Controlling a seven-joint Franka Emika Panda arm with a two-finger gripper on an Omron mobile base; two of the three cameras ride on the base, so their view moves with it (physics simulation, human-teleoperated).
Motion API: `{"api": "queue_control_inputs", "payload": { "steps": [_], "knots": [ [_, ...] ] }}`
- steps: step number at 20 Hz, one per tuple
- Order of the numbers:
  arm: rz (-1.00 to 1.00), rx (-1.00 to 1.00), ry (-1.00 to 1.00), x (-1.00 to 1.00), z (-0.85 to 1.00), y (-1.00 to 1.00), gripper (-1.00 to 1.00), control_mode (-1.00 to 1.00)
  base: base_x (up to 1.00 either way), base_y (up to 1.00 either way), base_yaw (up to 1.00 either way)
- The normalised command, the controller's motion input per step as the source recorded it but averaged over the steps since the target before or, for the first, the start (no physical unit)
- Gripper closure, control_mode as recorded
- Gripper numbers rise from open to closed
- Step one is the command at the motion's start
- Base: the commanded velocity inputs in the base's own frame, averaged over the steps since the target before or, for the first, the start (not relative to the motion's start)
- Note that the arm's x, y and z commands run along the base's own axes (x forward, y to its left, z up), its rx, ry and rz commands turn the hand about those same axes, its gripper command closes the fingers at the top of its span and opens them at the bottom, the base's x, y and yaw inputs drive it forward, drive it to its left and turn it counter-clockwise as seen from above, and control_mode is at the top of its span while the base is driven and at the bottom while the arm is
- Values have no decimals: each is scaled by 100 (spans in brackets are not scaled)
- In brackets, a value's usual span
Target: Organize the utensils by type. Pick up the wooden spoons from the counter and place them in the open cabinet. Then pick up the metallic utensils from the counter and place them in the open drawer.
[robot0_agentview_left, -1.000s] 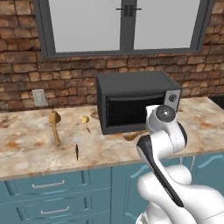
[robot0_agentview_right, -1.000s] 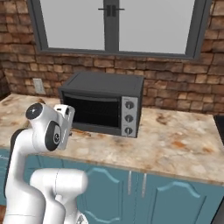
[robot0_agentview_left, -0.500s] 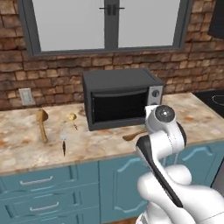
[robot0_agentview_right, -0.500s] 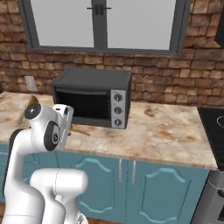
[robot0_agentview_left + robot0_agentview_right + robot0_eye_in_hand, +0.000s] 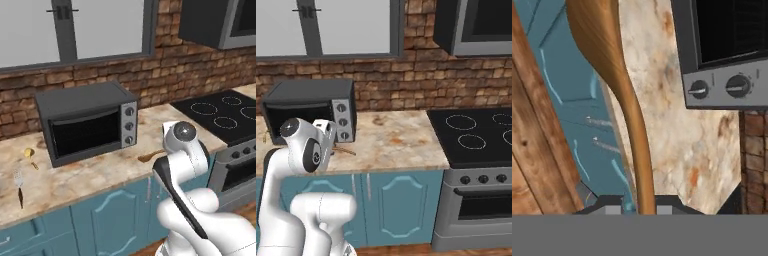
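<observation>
My gripper [image 5: 643, 207] is shut on a wooden spoon [image 5: 619, 85]; its handle runs up from between the fingertips to the bowl at the top left. The spoon's end [image 5: 149, 156] pokes out left of my wrist above the counter [image 5: 100, 175], and its handle [image 5: 346, 150] shows beside my hand. A small gold spoon-like piece [image 5: 29, 154] and a slim piece with a silver head and dark handle [image 5: 19, 184] lie on the counter at the far left. The open cabinet and the open drawer are out of view.
A dark grey toaster oven [image 5: 85, 122] stands on the counter against the brick wall. A black stove [image 5: 225, 117] with an oven front [image 5: 481, 210] sits to the right, a dark hood [image 5: 476, 25] above it. Teal cabinet doors [image 5: 401, 210] run below the counter.
The whole scene has slid left: the base has driven right along the counter and the stove has come into view. The wooden spoon stays in my shut gripper.
</observation>
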Motion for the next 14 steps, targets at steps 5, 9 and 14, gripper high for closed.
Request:
{"api": "queue_control_inputs", "payload": {
  "steps": [5, 9, 14],
  "knots": [
    [0, 0, 0, 0, 0, 0, 100, 100, -9, -59, -51],
    [0, 0, 0, 0, 0, 0, 100, 100, -5, -59, -51],
    [0, 0, 0, 0, 0, 0, 100, 100, -1, -51, -49]
  ]
}}
